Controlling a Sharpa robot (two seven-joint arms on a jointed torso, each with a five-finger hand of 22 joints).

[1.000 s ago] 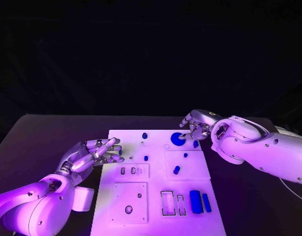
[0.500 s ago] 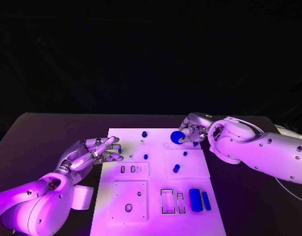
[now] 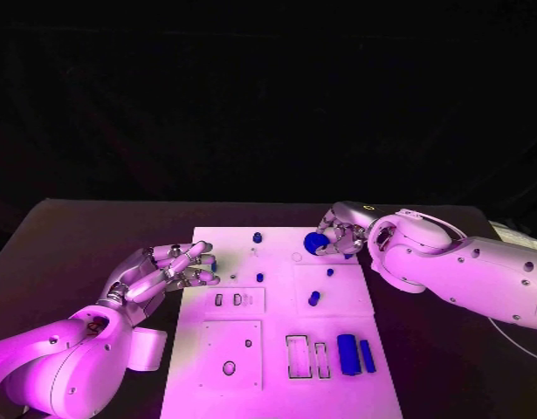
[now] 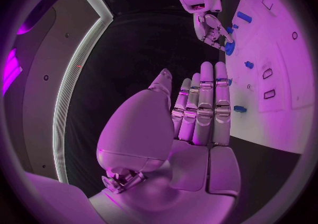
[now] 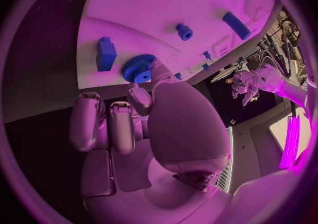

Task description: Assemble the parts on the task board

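1. Head view: the right hand (image 3: 344, 234) is at the far right corner of the task board (image 3: 281, 349), its fingers closed round a blue gear (image 3: 315, 243).
2. In the right wrist view the gear (image 5: 138, 68) is pinched at its rim between the fingertips (image 5: 140, 96), held close to the board beside a blue block (image 5: 105, 53); whether it touches the board I cannot tell.
3. The left hand (image 3: 168, 272) hovers at the board's left edge, fingers loosely curled and apart, holding nothing.
4. The step in hand looks like seating the gear on its place near the far right corner. To do it well, keep the gear flat to the board, line its centre over the seat, and lower it straight.
5. Loosen the pinch only once the gear sits level; a tilted gear may jam or slip off.
6. Two blue bars (image 3: 355, 357) lie near the board's near right corner, well apart from the hands.
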